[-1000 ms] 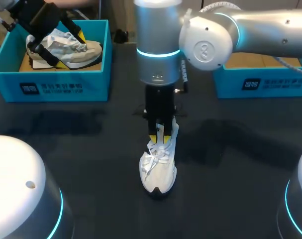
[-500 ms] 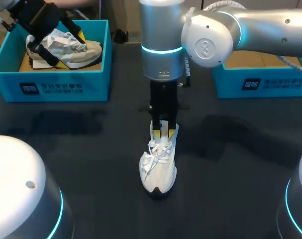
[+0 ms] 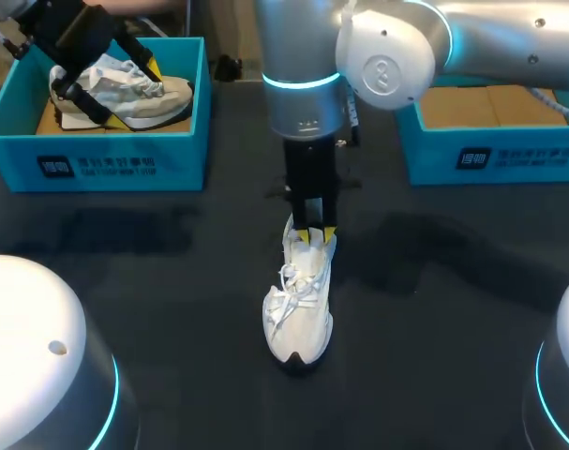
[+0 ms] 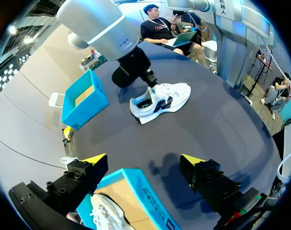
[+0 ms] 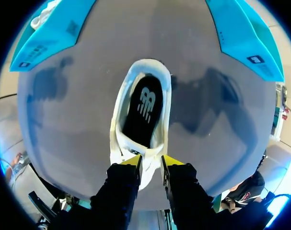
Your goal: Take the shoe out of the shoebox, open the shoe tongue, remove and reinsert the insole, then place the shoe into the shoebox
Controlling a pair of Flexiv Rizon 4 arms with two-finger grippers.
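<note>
Dark counter point(image 3: 172, 281) carries everything. Right arm point(image 3: 490, 52) in from right, past middle, wrist pointing straight down. Left shoebox point(image 3: 97, 164), blue, far left, second sneaker point(image 3: 162, 98) inside. Right shoebox point(image 3: 490, 159), blue, far right. White sneaker point(image 3: 300, 323) out on counter at middle, upright, toe toward near edge. Left fingers point(image 4: 95, 159) spread wide, hovering over left shoebox, gripping nothing. Right fingers point(image 5: 131, 162) drawn close, pinching tongue point(image 5: 150, 165) between them. Black insole point(image 5: 143, 108) lies inside white sneaker.
</note>
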